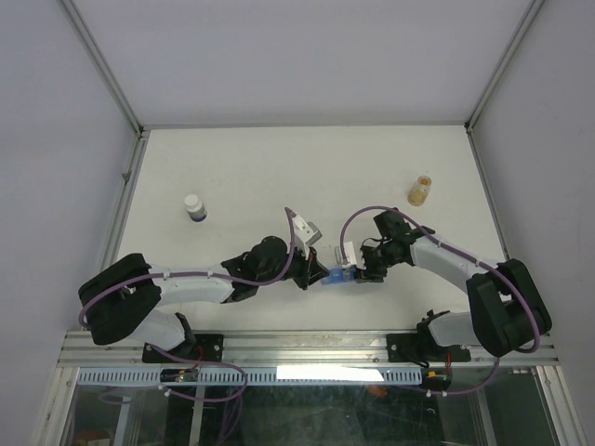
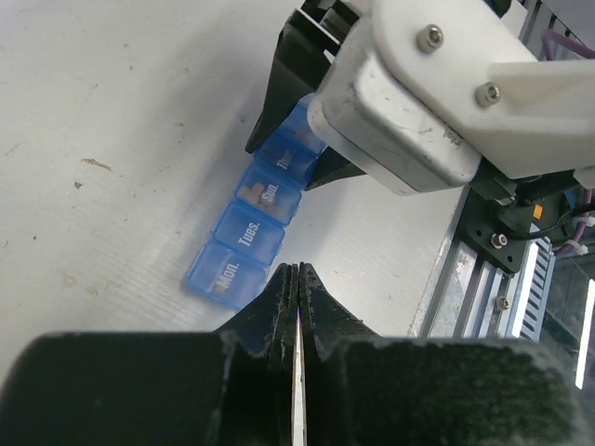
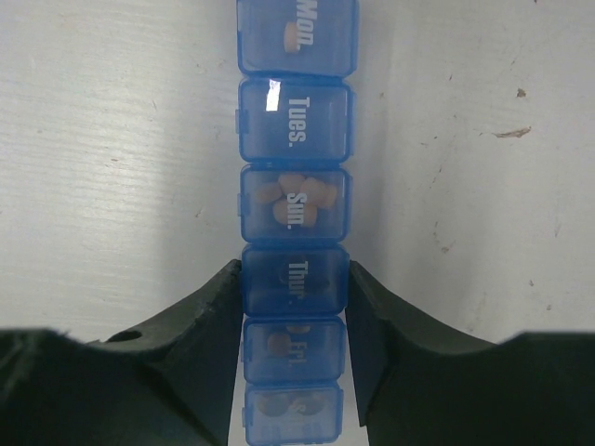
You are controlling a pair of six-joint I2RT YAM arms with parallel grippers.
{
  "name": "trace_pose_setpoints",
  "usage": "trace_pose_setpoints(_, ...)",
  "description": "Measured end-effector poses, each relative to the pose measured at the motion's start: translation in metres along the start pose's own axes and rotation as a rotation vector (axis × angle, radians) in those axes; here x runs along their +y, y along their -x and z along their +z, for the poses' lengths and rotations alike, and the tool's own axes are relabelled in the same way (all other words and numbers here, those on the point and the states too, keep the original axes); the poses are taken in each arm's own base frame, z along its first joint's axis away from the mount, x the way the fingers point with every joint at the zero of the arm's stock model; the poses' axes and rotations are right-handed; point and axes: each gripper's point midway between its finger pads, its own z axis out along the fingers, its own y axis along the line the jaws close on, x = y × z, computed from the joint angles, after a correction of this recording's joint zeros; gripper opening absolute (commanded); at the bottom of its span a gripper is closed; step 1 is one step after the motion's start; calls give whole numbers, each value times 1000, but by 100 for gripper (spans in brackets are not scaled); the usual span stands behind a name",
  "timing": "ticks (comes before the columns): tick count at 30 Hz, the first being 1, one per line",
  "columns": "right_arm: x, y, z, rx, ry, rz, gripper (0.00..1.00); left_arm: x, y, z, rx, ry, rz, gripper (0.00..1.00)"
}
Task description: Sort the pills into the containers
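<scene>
right gripper (image 3: pixel 294 290) jaws clamped across strip (image 3: pixel 295 130) at Thur. cell | left gripper (image 2: pixel 296 302) jaws together, empty, by Mon. end | strip flat on table (image 1: pixel 279 167), pills (image 3: pixel 296 197) inside cells | risk: one-cell pinch lets strip pivot or slip

- The pill-organiser strip (image 3: pixel 296 223) lies close to the near edge of the desk, about midway along it. Each blue lid carries one day name in white letters.
- The end lid (image 3: pixel 297 35), at the top of the right wrist view, reads "Mon."
- The second lid (image 3: pixel 296 121) reads "Tues."
- The third lid (image 3: pixel 296 203) reads "Sun.", out of weekday order.
- The fourth lid (image 3: pixel 296 279) reads "Thur."
- The fifth lid (image 3: pixel 293 350) reads "Fri.", dim in shadow.
- The sixth lid (image 3: pixel 293 409) has lettering too dark to make out.
- The left wrist view shows "Mon.", "Tues." and "Sun." on the same strip.
- The white bottle (image 1: pixel 194 207), toward the left edge, wears a dark label too small to read.
</scene>
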Motion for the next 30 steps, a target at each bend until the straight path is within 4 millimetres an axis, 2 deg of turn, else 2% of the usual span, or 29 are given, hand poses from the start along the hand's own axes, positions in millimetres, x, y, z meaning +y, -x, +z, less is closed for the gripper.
trace_pose_setpoints(6, 0, 0, 0, 1, 0, 0, 40, 6, -5, 7, 41, -3, -54, 0)
trace_pose_setpoints(8, 0, 0, 0, 1, 0, 0, 40, 16, -21, 16, 92, 13, -90, 0)
trace_pose_setpoints(10, 0, 0, 0, 2, 0, 0, 40, 31, -45, 23, 163, 51, -138, 0)
trace_pose_setpoints(15, 0, 0, 0, 5, -2, 7, 40, 34, -39, 38, 145, 47, -197, 0)
trace_pose_setpoints(18, 0, 0, 0, 4, -3, 13, 49, 32, -39, 36, 149, 45, -197, 1)
trace_pose_setpoints(22, 0, 0, 0, 4, -3, 33, 70, 27, -36, 24, 172, 43, -200, 19)
trace_pose_setpoints(26, 0, 1, -2, -7, -12, 73, 98, 13, -12, 6, 111, 16, -181, 39)
trace_pose_setpoints(29, -4, 6, -10, -32, -46, 98, 99, 7, 10, -12, 26, 13, -159, 57)
trace_pose_setpoints(30, -7, 8, -15, -43, -67, 106, 99, 7, 13, -17, 9, 18, -151, 69)
